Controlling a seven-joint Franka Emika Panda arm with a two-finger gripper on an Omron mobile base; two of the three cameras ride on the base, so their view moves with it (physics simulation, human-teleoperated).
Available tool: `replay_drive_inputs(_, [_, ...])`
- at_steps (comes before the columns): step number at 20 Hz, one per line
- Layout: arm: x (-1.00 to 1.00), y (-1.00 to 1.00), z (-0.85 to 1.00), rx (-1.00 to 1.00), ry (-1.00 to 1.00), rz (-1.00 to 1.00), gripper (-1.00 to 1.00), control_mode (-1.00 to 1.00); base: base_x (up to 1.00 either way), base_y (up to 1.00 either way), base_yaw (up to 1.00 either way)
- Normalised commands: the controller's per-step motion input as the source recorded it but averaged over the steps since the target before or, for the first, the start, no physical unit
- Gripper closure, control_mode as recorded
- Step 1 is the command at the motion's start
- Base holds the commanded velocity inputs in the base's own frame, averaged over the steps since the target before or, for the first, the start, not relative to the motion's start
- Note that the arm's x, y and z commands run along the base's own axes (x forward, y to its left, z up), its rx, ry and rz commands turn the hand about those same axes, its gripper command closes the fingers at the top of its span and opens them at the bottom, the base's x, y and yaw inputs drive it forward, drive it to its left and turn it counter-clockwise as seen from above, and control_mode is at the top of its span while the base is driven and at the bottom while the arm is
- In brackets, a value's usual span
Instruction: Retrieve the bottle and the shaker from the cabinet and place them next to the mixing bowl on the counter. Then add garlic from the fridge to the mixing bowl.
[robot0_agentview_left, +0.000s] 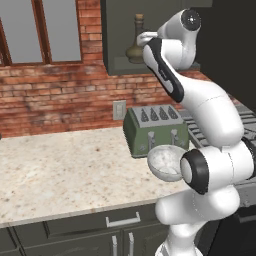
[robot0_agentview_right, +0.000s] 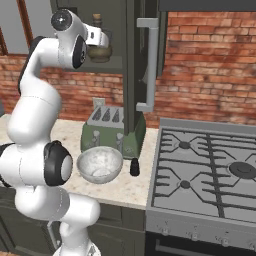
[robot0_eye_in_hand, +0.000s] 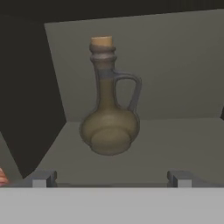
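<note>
My gripper (robot0_eye_in_hand: 111, 178) is spread wide and holds nothing, level with the front edge of the cabinet (robot0_eye_in_hand: 175, 65) shelf. I see free shelf on both sides of the bottle (robot0_eye_in_hand: 109, 127), which stands upright straight ahead, apart from my fingertips. Below, the shaker (robot0_agentview_right: 134, 167) sits just beside the bowl (robot0_agentview_right: 100, 165) near the counter (robot0_agentview_left: 60, 170) front edge, toaster (robot0_agentview_left: 155, 130) behind.

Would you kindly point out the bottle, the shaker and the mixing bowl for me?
bottle (robot0_eye_in_hand: 109, 131): hand view, on its round belly.
shaker (robot0_agentview_right: 134, 167): right base view, on its black side, beside the bowl on the counter.
mixing bowl (robot0_agentview_right: 100, 164): right base view, on its mottled inside.
</note>
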Motion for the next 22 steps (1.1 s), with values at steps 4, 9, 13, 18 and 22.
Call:
replay_drive_inputs(4, [0.26,0.02,0.08,0.00,0.02,0.00,-1.00,-1.00,0.00,0.00,0.00])
replay_drive_inputs(9, [0.44,0.10,0.00,0.00,0.06,0.00,-1.00,-1.00,0.00,0.00,0.00])
replay_drive_inputs(13, [0.53,0.13,0.00,0.00,0.04,-0.01,-1.00,-1.00,0.00,0.00,0.00])
replay_drive_inputs(18, [0.57,0.04,0.00,-0.01,0.03,0.00,-1.00,-1.00,0.00,0.00,0.00])
replay_drive_inputs(22, [0.48,0.00,0.00,-0.01,0.02,0.00,-1.00,-1.00,0.00,0.00,0.00])
